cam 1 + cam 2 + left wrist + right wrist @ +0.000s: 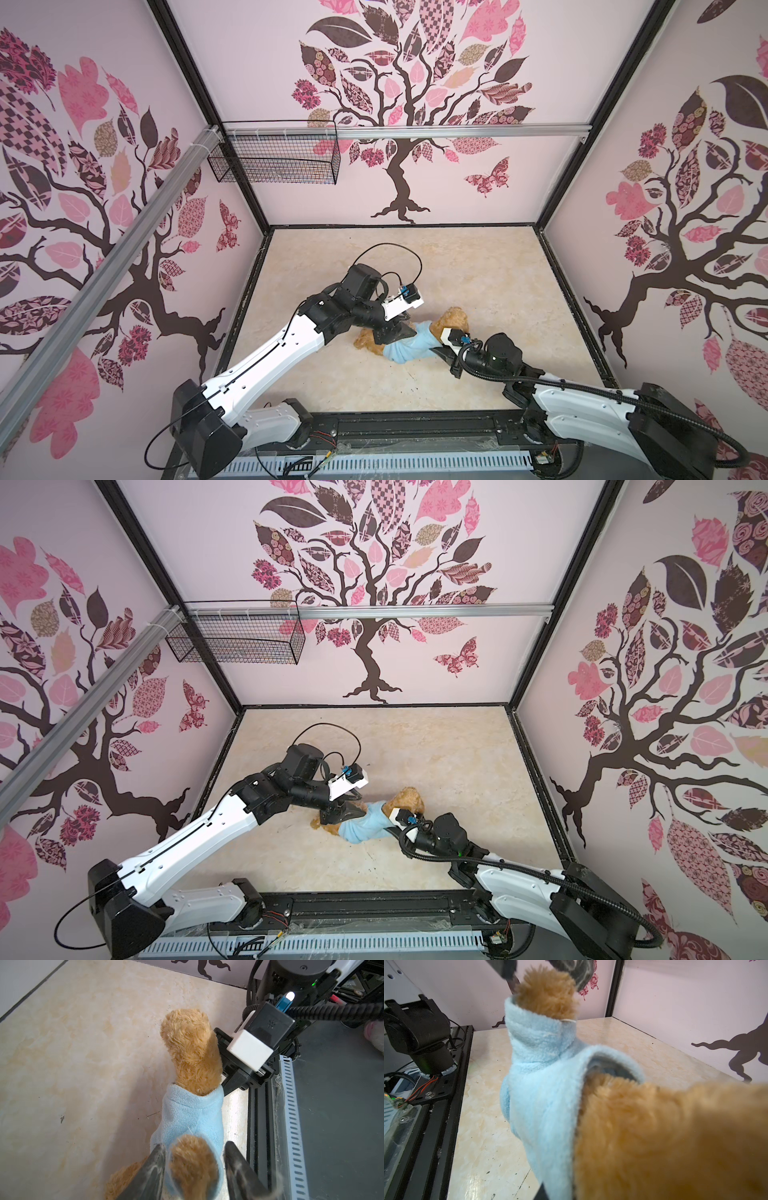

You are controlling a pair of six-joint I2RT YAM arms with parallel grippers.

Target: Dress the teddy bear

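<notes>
**Left fingers spread round bear's sleeved paw; right grip hidden**

Left fingers [153, 1167] stand apart, one on each side of a furry paw [191, 1167] that pokes out of a sleeve. They sit just beside the paw; no squeeze shows. Left gripper [194, 1145] is at the bear's upper end, seen from the opposite side in the right wrist view, where both finger tips flank the same paw [548, 995].

Right gripper [229, 1084] comes in beside the bear's leg, its finger ending at the shirt's lower hem. One dark finger tip [542, 1193] shows against the shirt edge; the other is buried under fur and fleece. Cannot tell whether it pinches anything.

The teddy bear [451, 320] lies on the table [478, 270], roughly mid-table, between the two grippers, with its legs toward the right arm and its head toward the left arm. The light-blue shirt [409, 347] covers its torso, and the head is out through the collar [199, 1095].
</notes>
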